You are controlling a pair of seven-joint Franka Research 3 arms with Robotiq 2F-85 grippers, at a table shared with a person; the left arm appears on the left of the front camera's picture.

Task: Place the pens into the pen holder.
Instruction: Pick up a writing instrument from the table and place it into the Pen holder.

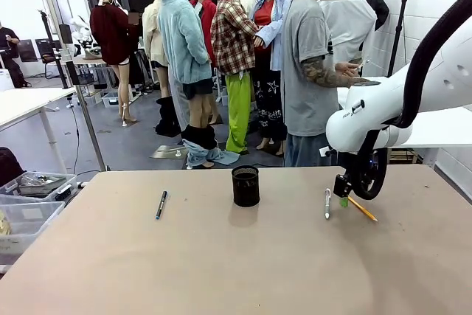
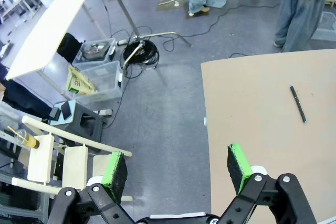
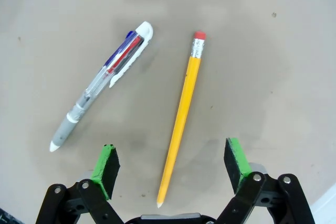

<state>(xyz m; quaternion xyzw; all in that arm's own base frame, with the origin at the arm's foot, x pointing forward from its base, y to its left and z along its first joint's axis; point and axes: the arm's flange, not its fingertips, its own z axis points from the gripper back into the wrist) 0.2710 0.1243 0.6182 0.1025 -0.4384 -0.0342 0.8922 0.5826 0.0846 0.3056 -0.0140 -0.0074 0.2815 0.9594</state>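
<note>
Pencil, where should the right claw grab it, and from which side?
Take the pencil mid-shaft, straight from above. It lies flat on the table, so only its top is free. It sits lengthwise between the pads of the open right claw, so they'd close across its thin width. The pen lies apart, leaving room.

Glossy white right arm (image 1: 383,119), small dark lettering, thick black cable (image 1: 424,49), black-linked right gripper (image 3: 170,163) and left gripper (image 2: 178,169), bright green pads (image 3: 105,169), pale pivot pins.
</note>
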